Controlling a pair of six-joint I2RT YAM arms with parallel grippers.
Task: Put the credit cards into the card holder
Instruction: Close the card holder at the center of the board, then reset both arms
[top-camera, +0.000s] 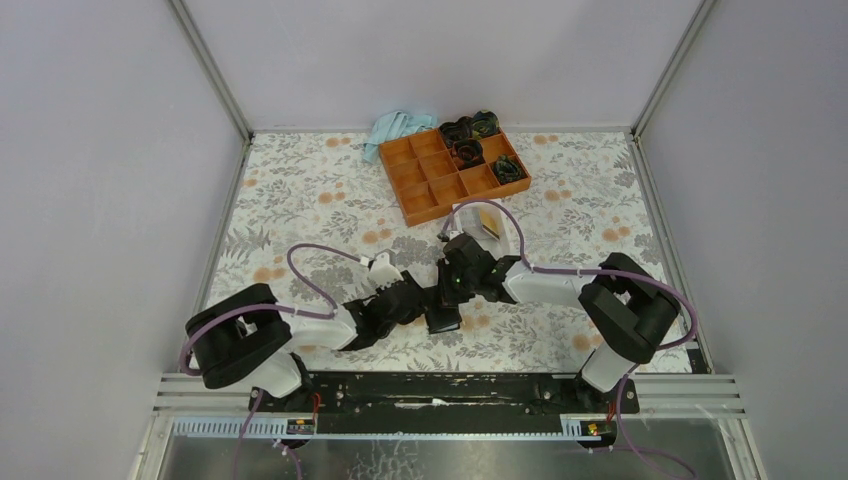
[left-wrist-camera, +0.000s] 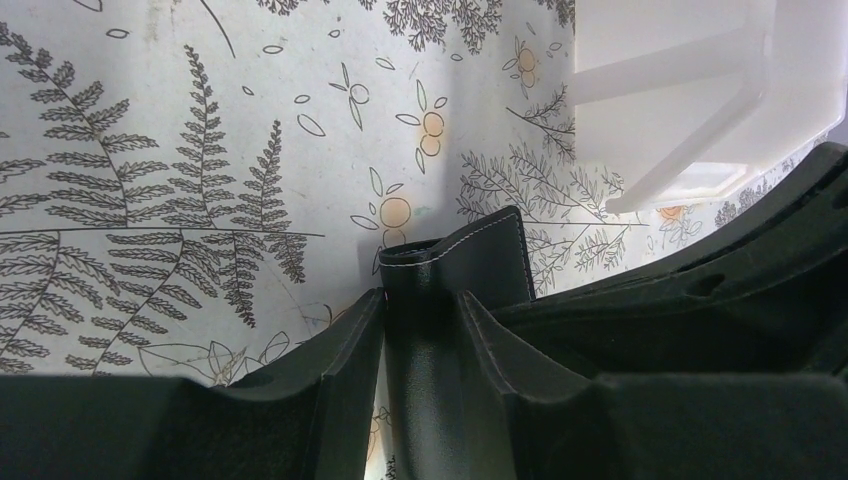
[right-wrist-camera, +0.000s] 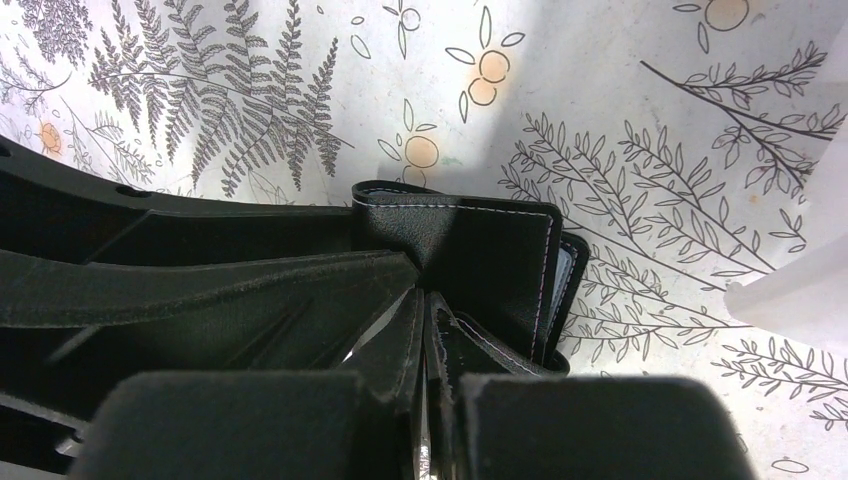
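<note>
Left fingers (left-wrist-camera: 335, 350): clamped on the card holder (left-wrist-camera: 465, 255), one pad on each face of the black leather. The stitched edge sticks out past the tips, away from the wrist.

Right fingers (right-wrist-camera: 300, 295): pressed together, tips against the near fold of the same card holder from the opposite side. We cannot tell whether a thin flap is nipped between them. A strip of light-blue lining shows at the far edge in the right wrist view.

Top view: both arms meet at mid-counter (top-camera: 300, 200), with the card holder a dark square between and just below the two wrists. We cannot tell whether it rests on the floral surface or hangs just above it.

Outward: the credit cards (top-camera: 491, 222) stand in the white box (top-camera: 468, 207), just beyond the right wrist on the far side. None is in the holder that we can see. The orange tray (top-camera: 420, 190) lies farther back.

Relation that matters: the cards lie behind and to the right of the joined fingers. The right arm is plainly nearer. Our judgement is that the left should keep the holder steady, mouth toward the box, while the right lets go and reaches back for a card.

Risk: the fold closing once one side releases.
</note>
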